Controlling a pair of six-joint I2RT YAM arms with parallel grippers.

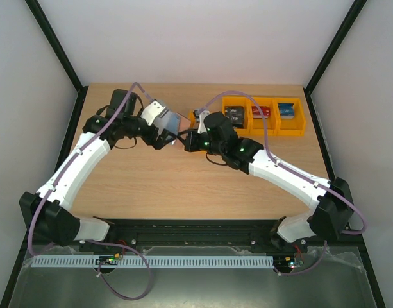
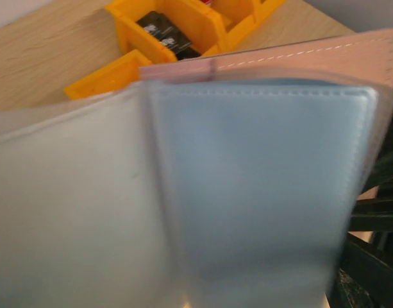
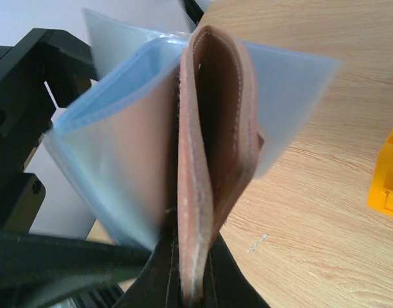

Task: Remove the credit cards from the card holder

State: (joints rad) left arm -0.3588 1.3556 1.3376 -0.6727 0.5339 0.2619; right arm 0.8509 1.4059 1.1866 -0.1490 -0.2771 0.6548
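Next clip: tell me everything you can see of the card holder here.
The card holder is a pinkish-brown, leather-like cover with pale stitching, folded and seen edge-on from the right wrist, held off the wooden table. Clear, bluish plastic sleeves fan out from both sides of it. The right tool is shut on one edge of the cover. The left tool stands open close by the sleeves; whether it touches them cannot be told.

A robotics lab test cell: the left arm point(image 1: 74, 160) and right arm point(image 1: 286, 173) stand bolted to a black rail point(image 1: 190, 228) at the near edge of a wooden tabletop point(image 1: 183, 189). Plain white panels point(image 1: 196, 38) on black frame posts point(image 1: 55, 45) box it in. A slotted cable duct point(image 1: 183, 262) runs in front, orange bins point(image 1: 292, 132) at the back.
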